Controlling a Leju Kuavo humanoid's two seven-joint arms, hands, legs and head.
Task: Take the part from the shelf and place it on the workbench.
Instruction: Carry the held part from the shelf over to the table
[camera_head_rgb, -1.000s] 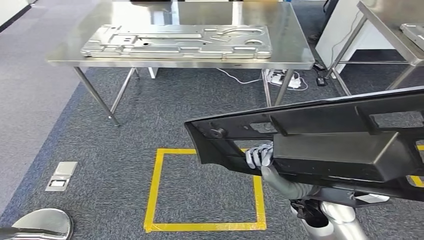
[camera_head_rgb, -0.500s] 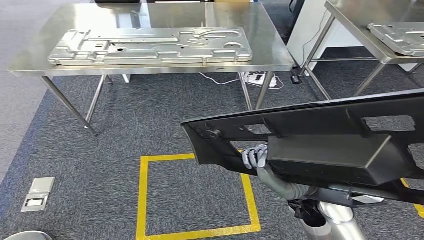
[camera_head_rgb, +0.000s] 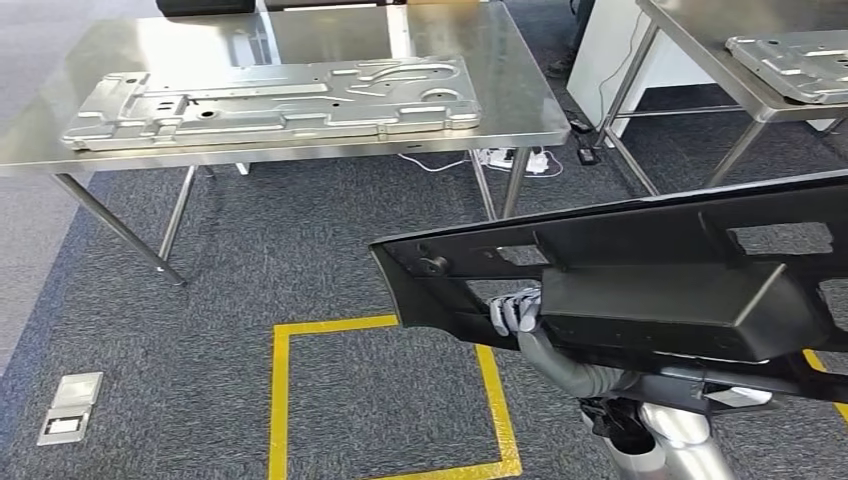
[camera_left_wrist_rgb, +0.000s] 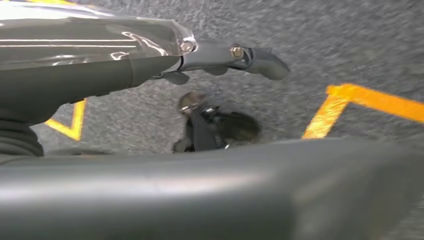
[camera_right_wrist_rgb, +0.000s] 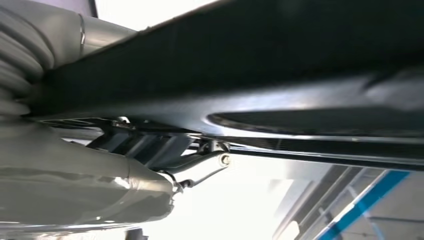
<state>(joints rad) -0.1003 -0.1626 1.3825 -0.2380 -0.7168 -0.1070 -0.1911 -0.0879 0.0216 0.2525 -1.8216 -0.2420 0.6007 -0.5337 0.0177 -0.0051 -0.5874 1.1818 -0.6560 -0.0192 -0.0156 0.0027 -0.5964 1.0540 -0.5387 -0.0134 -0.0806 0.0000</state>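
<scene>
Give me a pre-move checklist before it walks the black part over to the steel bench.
1. Part held: ok. The right hand grips the underside of the black part.
2. Right hand contact: ok. The wrist view shows it close under the part, and the head view shows its fingers around the edge.
3. Part level: not ok. It tilts, the end toward the robot's right riding higher.
4. Landing space on the steel bench: not ok in front, where a stamped metal panel covers most of the top; bare steel remains behind it.
5. Floor path: ok. Carpet and yellow tape square, nothing standing in between.
6. Cables under the bench's far side: keep feet away.
</scene>
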